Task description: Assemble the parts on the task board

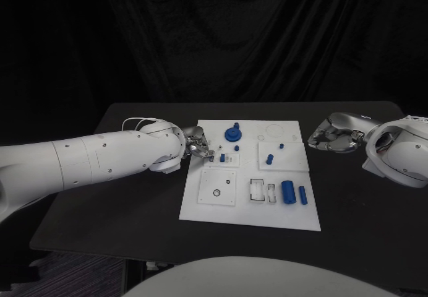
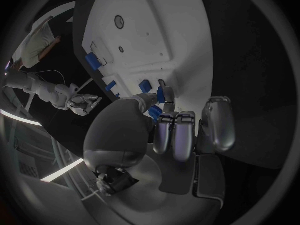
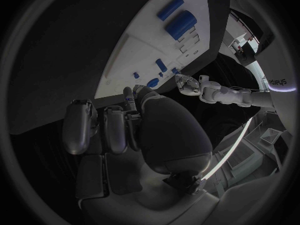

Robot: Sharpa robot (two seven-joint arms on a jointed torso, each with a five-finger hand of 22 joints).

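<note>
Nearest me on the task board (image 1: 207, 213), I see a large blue cylinder (image 1: 288, 190) with a slimmer blue peg (image 1: 302, 195) just beside it. Farther up stands a blue round part (image 1: 232, 133). At the board's left edge, my left hand (image 1: 198, 148) has its fingertips (image 2: 167, 94) at a small blue part (image 2: 160, 95); whether it grips it, I cannot tell. My right hand (image 1: 332, 140) hovers off the board's right edge, fingers curled, nothing held.

My head cam looks steeply down on the task board (image 1: 252, 204) from 6 o'clock, mid-range. Both wrist cams sit close behind their hands, facing that same board (image 2: 150, 40) (image 3: 134, 50).
</note>
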